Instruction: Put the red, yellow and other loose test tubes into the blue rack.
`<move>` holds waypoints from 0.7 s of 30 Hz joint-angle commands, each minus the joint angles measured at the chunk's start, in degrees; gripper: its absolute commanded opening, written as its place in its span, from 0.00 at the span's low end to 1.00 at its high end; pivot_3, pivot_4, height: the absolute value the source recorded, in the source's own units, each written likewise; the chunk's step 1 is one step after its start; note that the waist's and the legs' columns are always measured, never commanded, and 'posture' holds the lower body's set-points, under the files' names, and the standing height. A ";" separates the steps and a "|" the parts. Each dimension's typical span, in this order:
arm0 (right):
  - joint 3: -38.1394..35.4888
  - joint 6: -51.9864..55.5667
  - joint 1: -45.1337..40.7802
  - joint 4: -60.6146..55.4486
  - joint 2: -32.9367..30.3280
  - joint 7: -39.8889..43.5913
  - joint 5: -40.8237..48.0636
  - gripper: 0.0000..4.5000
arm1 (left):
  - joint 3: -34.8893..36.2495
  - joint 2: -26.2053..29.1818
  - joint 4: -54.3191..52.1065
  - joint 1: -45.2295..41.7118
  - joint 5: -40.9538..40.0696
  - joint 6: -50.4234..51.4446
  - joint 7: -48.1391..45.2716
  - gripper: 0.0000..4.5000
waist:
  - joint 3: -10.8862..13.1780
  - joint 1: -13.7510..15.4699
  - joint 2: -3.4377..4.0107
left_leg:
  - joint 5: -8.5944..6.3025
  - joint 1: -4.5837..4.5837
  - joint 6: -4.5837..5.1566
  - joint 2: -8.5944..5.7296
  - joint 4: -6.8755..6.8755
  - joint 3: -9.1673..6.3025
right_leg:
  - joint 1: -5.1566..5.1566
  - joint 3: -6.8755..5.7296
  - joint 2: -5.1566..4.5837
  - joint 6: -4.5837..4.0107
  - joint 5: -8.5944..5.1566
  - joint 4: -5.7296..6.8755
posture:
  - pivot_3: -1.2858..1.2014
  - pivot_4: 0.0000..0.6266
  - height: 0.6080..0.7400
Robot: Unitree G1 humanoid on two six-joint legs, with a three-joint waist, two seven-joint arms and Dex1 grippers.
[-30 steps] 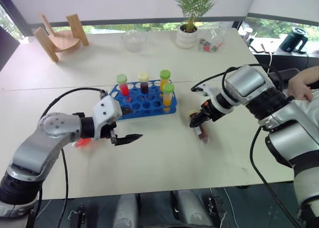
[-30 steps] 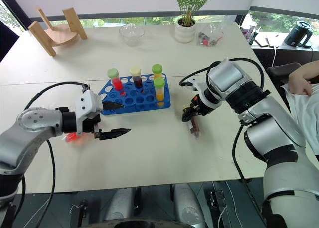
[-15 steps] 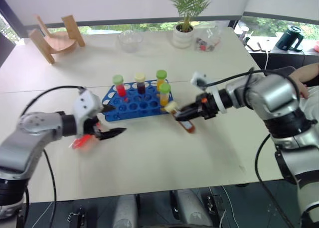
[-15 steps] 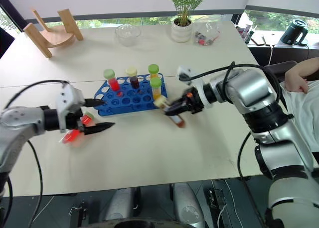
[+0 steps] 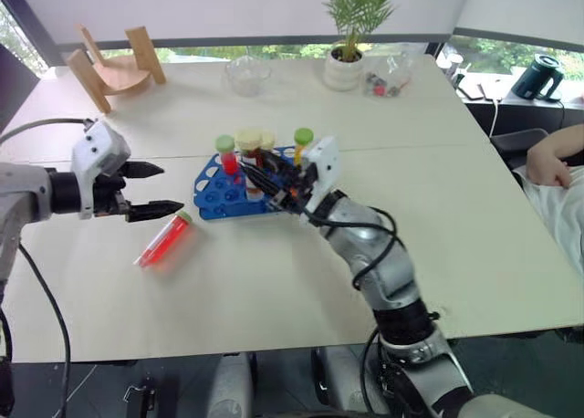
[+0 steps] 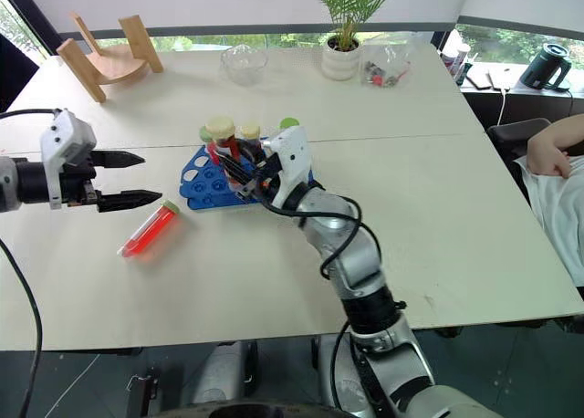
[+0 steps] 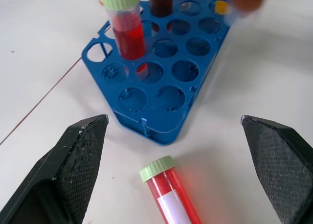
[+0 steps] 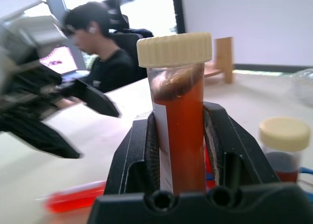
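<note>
The right tool (image 8: pixel 180 136) is clenched on a cream-capped tube of brown liquid (image 8: pixel 177 121), held upright above the blue rack (image 6: pixel 203 188); its wrist view shows a seated person (image 8: pixel 100 53) behind. The left tool (image 6: pixel 120 178) is spread wide and grasps nothing, away from the rack's end. Between tool and rack, a green-capped red tube (image 7: pixel 168 197) lies on the tabletop (image 5: pixel 274 272), cap just beside the rack's corner.

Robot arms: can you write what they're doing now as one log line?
right gripper: shut on brown tube, over blue rack | left gripper: open, empty | red tube: lying on table
</note>
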 commanded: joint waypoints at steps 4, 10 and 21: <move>1.45 -8.42 -1.61 3.95 0.99 -2.64 -5.76 0.19 | 0.88 -0.12 -2.31 0.81 -0.17 0.64 0.59 1.00 | 0.00 -0.14 0.01 | 0.00 -0.01 0.00 0.00 -0.07 -0.02 | -0.03 0.00 0.00 0.00 0.00 0.02 | 0.52 0.24 1.00; 0.17 -8.51 -0.78 5.67 1.01 -3.34 -6.54 0.19 | 1.99 -1.80 -7.31 3.20 -1.78 3.49 3.04 1.00 | 0.00 -0.61 0.00 | 0.00 -0.01 0.00 0.01 -0.08 -0.04 | -0.03 0.01 0.00 -0.01 0.00 0.03 | 0.52 0.24 1.00; 1.10 -10.56 1.03 9.99 1.15 -3.01 -8.08 0.19 | 1.34 -2.08 -7.76 3.28 -1.62 3.64 4.49 1.00 | 0.00 -0.86 0.00 | 0.00 0.00 0.00 0.00 -0.06 -0.06 | -0.01 0.00 0.00 -0.01 0.00 0.06 | 0.52 0.24 1.00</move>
